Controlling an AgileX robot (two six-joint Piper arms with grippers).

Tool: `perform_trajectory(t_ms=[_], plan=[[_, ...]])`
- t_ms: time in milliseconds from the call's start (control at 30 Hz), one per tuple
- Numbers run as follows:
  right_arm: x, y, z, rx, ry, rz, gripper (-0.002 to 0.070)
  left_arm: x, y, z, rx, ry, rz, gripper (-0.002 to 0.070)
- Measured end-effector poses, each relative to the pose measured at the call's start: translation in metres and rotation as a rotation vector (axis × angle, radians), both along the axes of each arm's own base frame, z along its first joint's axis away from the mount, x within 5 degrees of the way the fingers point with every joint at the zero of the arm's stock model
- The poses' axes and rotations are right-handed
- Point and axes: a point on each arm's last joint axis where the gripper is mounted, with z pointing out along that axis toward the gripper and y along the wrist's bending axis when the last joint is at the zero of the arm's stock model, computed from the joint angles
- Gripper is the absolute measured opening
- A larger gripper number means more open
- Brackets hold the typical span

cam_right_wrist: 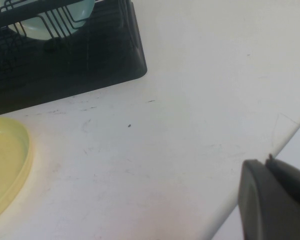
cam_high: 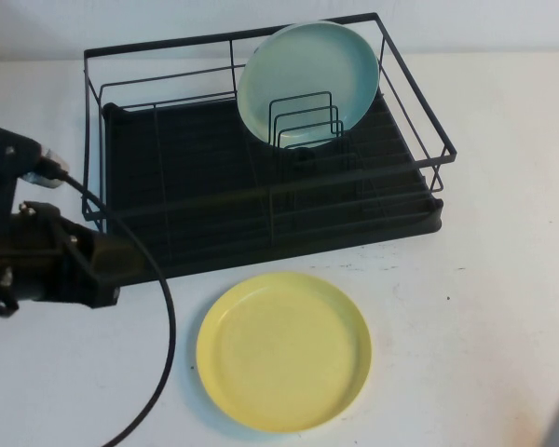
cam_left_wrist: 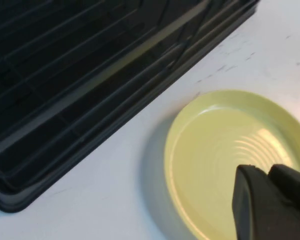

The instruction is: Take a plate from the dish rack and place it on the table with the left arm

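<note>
The pale yellow plate [cam_high: 284, 351] lies flat on the white table [cam_high: 466, 317], just in front of the black dish rack [cam_high: 261, 186]. It also shows in the left wrist view [cam_left_wrist: 225, 145] and at the edge of the right wrist view [cam_right_wrist: 5, 165]. My left gripper [cam_left_wrist: 264, 171] is shut and empty. It hangs beside and above the plate's left side, clear of it, and in the high view my left gripper [cam_high: 107, 275] is at the table's left. My right gripper [cam_right_wrist: 268, 162] is shut and empty, over the table's right front edge.
A pale blue-green plate [cam_high: 307, 82] stands upright against wire dividers [cam_high: 303, 121] at the back right of the rack. My left arm's black cable [cam_high: 163, 317] trails over the table left of the yellow plate. Bare table lies to the right of the plate.
</note>
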Motion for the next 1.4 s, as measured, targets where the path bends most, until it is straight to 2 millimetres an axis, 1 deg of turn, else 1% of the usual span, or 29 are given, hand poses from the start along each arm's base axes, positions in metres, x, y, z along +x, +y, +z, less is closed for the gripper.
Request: perform_trajectory(t_ms=[167, 333, 467, 600, 667, 767, 900, 1033, 1100, 1233, 1400], plan=[[0.0, 0.0, 0.0, 0.0, 0.0, 0.0, -0.0021, -0.033, 0.002, 0.027, 0.011, -0.066, -0.028, 0.0004], [0.0, 0.0, 0.0, 0.0, 0.0, 0.0, -0.002, -0.079, 0.011, 0.05, 0.093, -0.145, -0.005, 0.0002], [0.0, 0.0, 0.0, 0.0, 0.0, 0.0, -0.002, -0.118, 0.014, 0.052, 0.117, -0.163, -0.012, 0.0001], [0.0, 0.0, 0.0, 0.0, 0.0, 0.0, -0.002, -0.141, 0.02, 0.054, 0.167, -0.194, 0.014, -0.0001], [0.0, 0.0, 0.0, 0.0, 0.0, 0.0, -0.002, -0.148, 0.024, 0.054, 0.175, -0.182, 0.057, -0.0001], [0.0, 0.0, 0.0, 0.0, 0.0, 0.0, -0.002, -0.151, 0.028, 0.052, 0.149, -0.121, 0.155, -0.0001], [0.0, 0.0, 0.0, 0.001, 0.0, 0.0, -0.002, -0.151, 0.032, 0.049, 0.116, -0.046, 0.264, -0.0002], [0.0, 0.0, 0.0, 0.001, 0.0, 0.0, -0.002, -0.148, 0.033, 0.041, 0.086, -0.054, 0.311, -0.0002], [0.0, 0.0, 0.0, 0.001, 0.0, 0.0, -0.002, -0.147, 0.034, 0.035, 0.067, -0.091, 0.337, -0.0003], [0.0, 0.0, 0.0, 0.001, 0.0, 0.0, -0.0021, -0.151, 0.037, 0.017, 0.013, -0.191, 0.394, -0.0003], [0.0, 0.0, 0.0, 0.001, 0.0, 0.0, -0.002, -0.158, 0.043, -0.013, -0.069, -0.354, 0.474, -0.0003]])
